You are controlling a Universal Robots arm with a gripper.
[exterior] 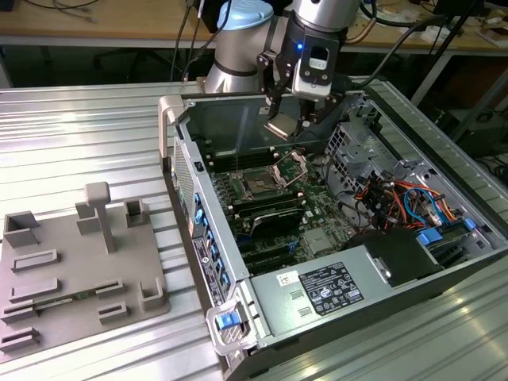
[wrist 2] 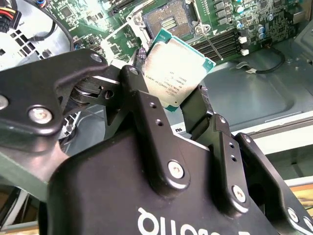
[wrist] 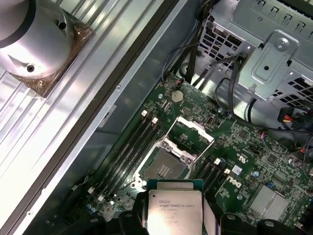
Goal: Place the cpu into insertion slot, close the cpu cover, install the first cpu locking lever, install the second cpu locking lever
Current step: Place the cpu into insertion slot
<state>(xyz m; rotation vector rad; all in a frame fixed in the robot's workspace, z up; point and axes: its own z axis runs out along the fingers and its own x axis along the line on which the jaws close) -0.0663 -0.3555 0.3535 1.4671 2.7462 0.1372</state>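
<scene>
The arm reaches down over the open computer case (exterior: 230, 127), its gripper (exterior: 284, 125) tilted, jaws pinching the cpu (wrist 2: 173, 73) by two opposite edges, in the air above the bare insertion slot (wrist: 164, 169), whose cpu cover (wrist: 188, 134) stands raised.

I see open air straight above the socket (exterior: 260, 184); cover (exterior: 290, 165) stands flipped up at its edge. Drive cage (exterior: 359, 141) and cables (exterior: 401, 198) crowd the exterior view's right, case wall (exterior: 230, 125) close beyond.
</scene>
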